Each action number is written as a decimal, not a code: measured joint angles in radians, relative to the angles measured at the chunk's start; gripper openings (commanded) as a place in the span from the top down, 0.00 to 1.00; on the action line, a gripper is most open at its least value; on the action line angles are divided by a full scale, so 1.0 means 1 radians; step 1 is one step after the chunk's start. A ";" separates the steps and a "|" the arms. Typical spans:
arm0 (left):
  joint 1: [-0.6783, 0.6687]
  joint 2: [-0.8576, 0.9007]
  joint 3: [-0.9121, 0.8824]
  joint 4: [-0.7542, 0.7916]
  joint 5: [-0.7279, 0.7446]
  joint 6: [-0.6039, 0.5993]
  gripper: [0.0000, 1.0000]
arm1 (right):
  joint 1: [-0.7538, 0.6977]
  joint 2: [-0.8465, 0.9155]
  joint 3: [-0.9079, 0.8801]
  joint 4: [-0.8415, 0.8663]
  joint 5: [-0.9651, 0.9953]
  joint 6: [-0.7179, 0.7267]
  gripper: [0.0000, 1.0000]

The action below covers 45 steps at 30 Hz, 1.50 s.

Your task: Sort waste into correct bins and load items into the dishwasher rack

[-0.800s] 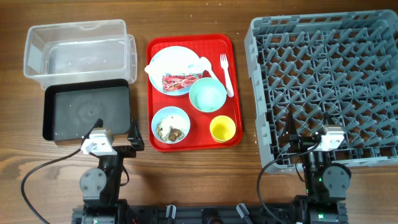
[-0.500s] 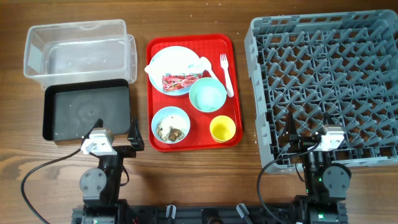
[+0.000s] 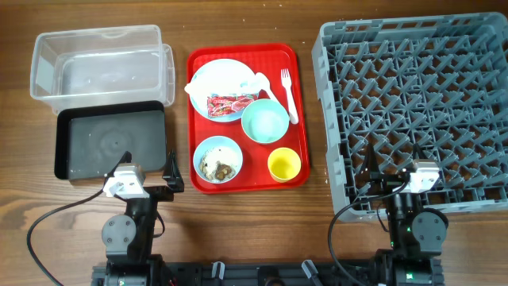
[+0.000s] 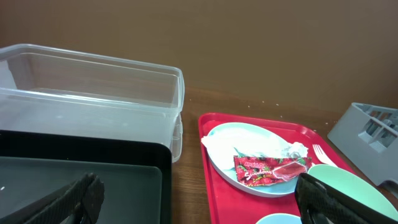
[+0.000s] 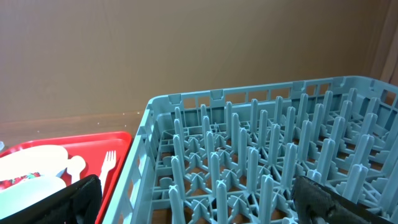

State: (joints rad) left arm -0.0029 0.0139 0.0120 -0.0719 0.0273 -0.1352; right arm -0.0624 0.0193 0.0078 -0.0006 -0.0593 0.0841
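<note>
A red tray holds a pale blue plate with a red-and-white snack wrapper and a white napkin. It also holds an empty bowl, a bowl with food scraps, a yellow cup, a white fork and a spoon. The clear tub and black tray lie at the left. The grey rack stands at the right. My left gripper is open and empty at the black tray's near edge. My right gripper is open and empty over the rack's near edge.
The tub, black tray, plate and wrapper show in the left wrist view. The rack's upright pegs and the fork show in the right wrist view. Cables loop from both grippers back along their own arms.
</note>
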 measured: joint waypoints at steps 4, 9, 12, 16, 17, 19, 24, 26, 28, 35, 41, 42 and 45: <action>0.000 0.000 0.000 0.000 0.000 0.000 0.00 | 0.000 0.000 0.000 0.000 0.000 0.000 0.00; 0.000 0.000 0.000 0.000 0.000 0.000 0.00 | 0.000 0.000 0.000 0.000 0.000 0.000 0.00; 0.000 0.000 0.000 0.000 0.000 0.000 0.00 | 0.000 0.000 0.000 0.000 0.000 0.000 0.00; 0.000 0.000 0.000 0.000 0.000 0.000 0.00 | 0.000 0.000 0.000 0.000 0.000 0.000 0.00; 0.000 0.000 0.000 0.000 0.000 0.000 0.00 | 0.000 0.000 0.000 0.000 0.000 0.000 0.00; 0.000 0.000 0.000 0.000 0.000 0.000 0.00 | 0.000 0.000 0.000 0.000 0.000 0.000 0.00; 0.000 0.000 0.000 0.000 0.000 0.000 0.00 | 0.000 0.000 0.000 0.000 0.000 0.001 0.00; 0.000 0.000 0.000 0.000 0.000 0.000 0.00 | 0.000 0.000 0.000 0.000 0.000 0.005 0.00; 0.000 0.000 0.000 0.000 0.000 0.000 0.00 | 0.000 0.000 0.000 0.002 0.000 0.009 0.00; 0.000 0.001 0.008 -0.002 0.048 -0.055 0.00 | 0.000 0.000 0.016 0.014 -0.099 0.031 0.00; 0.000 0.119 0.241 -0.140 0.097 -0.069 0.00 | 0.000 0.012 0.271 -0.181 -0.151 0.006 0.00; 0.000 0.164 0.313 -0.193 0.100 -0.069 0.00 | 0.000 0.032 0.341 -0.244 -0.155 -0.010 0.00; 0.000 0.277 0.470 -0.291 0.103 -0.068 0.00 | 0.000 0.123 0.510 -0.375 -0.162 -0.051 0.00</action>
State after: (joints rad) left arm -0.0029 0.2909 0.4820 -0.3634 0.1307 -0.2028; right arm -0.0624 0.1425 0.5182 -0.3759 -0.2214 0.0330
